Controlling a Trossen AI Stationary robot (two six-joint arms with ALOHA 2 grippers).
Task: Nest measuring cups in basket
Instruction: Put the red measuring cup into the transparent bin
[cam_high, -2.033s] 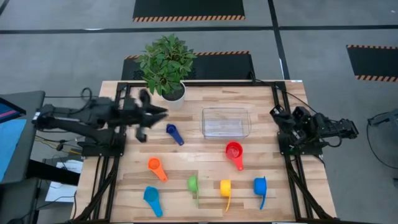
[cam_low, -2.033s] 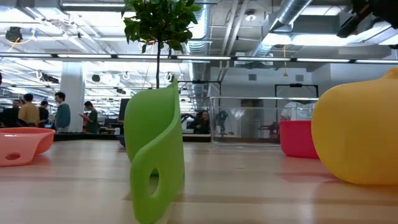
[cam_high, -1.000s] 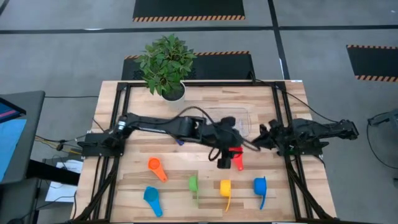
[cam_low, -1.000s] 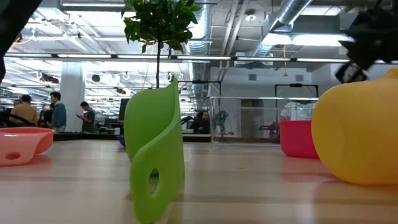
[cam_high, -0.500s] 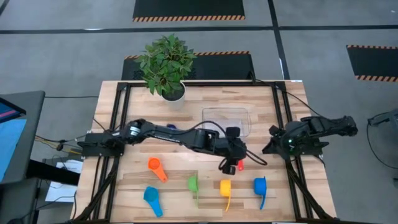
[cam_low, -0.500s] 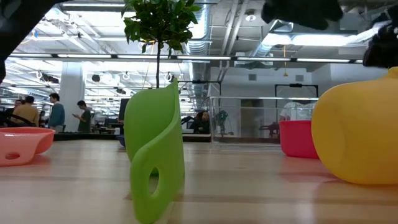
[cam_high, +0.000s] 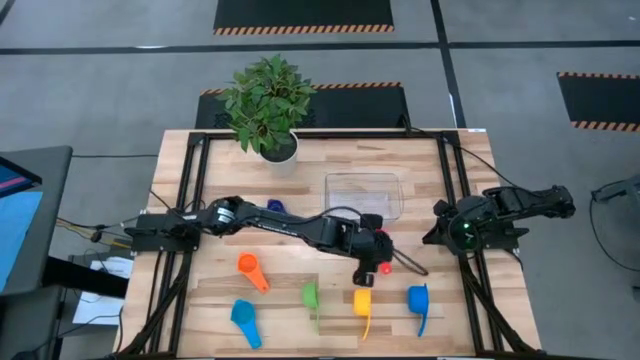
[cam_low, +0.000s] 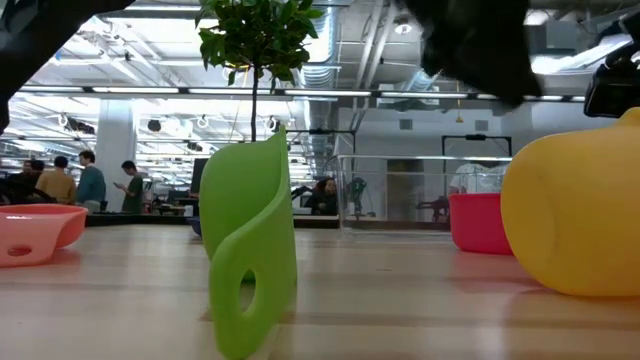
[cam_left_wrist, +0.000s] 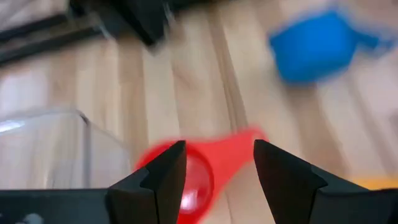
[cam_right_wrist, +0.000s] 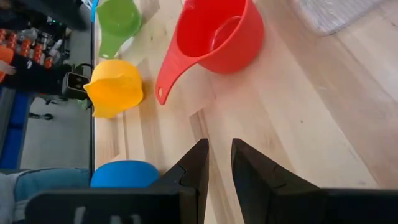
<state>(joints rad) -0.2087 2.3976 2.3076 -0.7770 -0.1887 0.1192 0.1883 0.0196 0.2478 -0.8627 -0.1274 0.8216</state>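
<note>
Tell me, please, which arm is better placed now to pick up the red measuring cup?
The left. Its gripper hangs open directly above the red cup, fingers either side of it, beside the basket. The right gripper waits at the table's right edge, farther away.

cups (cam_high: 362, 300) before basket (cam_high: 363, 194), plant (cam_high: 265, 103) behind

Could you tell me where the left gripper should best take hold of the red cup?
Probably by the handle. The red cup sits upright, bowl open upward, and its flat handle juts out over bare table toward the yellow cup, away from the basket. The left gripper hangs open above it; coming straight down with fingers either side of the handle looks simplest.
</note>
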